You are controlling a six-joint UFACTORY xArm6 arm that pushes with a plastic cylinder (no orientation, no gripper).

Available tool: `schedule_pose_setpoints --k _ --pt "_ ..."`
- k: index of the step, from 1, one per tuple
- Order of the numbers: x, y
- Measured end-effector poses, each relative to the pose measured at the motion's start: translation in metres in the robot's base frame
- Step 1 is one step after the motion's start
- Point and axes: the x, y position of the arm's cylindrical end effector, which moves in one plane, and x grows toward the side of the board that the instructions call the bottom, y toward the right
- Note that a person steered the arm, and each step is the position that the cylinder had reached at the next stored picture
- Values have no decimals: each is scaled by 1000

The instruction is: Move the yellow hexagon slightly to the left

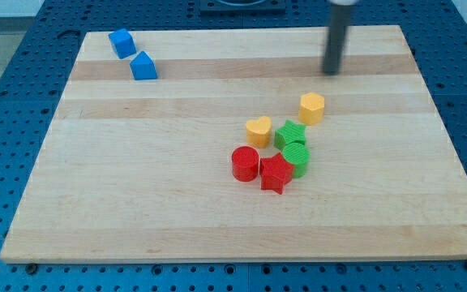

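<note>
The yellow hexagon (312,107) sits on the wooden board right of centre. My tip (331,72) is blurred and stands above and slightly right of the hexagon, apart from it. A yellow heart (258,130) lies to the hexagon's lower left. A green star (289,133) sits just below the hexagon, touching a green cylinder (296,157). A red cylinder (245,163) and a red star (275,173) lie at the bottom of the cluster.
Two blue blocks sit at the board's top left: a blue cube (122,43) and a blue wedge-like block (143,66). The wooden board (136,186) rests on a blue perforated table.
</note>
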Motion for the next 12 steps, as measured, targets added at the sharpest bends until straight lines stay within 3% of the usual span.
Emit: schedule_pose_setpoints --k 1,2,3,7,10,12 --pt "30 49" --pt "74 27" --pt "88 2" --pt "80 -16" --pt "80 -78" --pt "93 -46"
